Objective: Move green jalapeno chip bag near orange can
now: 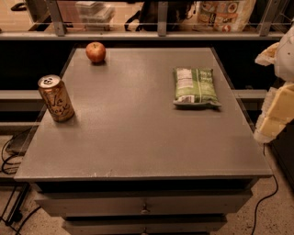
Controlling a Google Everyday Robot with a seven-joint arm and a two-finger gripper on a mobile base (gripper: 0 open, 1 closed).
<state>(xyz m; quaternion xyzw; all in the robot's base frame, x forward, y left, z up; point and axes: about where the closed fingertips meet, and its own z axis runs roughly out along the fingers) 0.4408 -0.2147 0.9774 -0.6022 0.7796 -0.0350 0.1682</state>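
The green jalapeno chip bag point(195, 86) lies flat on the right half of the grey table top point(138, 133), white label panel facing up. The orange can point(55, 98) stands upright near the table's left edge, silver top visible. My gripper point(277, 97) is a pale cream shape at the frame's right edge, beyond the table's right side and well right of the bag, touching nothing.
A red apple point(95, 52) sits at the table's far left corner. A railing and shelf with packages point(220, 13) run behind the table. Drawers point(143, 206) are below the front edge. Cables lie on the floor at left and right.
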